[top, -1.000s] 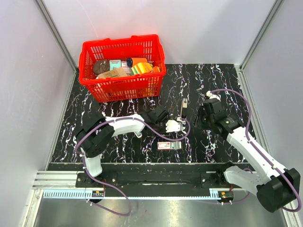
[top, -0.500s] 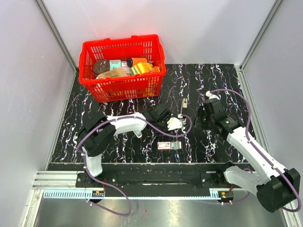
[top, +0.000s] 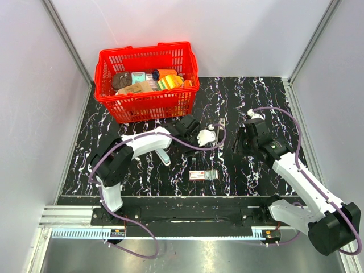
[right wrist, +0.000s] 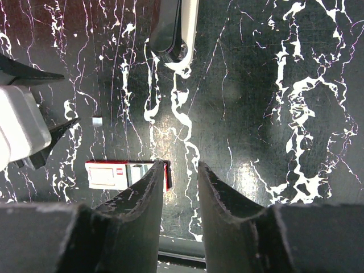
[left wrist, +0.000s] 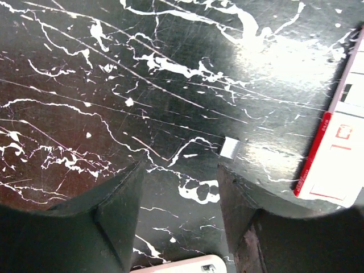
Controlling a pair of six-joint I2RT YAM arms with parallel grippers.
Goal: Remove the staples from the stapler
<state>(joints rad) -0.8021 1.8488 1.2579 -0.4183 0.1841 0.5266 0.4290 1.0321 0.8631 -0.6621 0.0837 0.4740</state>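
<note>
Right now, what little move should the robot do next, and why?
Probably bring the left gripper over to the stapler and close on it. That gripper and the right gripper are both open and empty, and the stapler lies untouched, apart from both. A small silvery bit, maybe staples, lies near the left gripper, but I cannot tell whether more remain inside.

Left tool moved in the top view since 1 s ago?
Yes. The left tool shifted farther from the red-and-white box and nearer the red basket.
</note>
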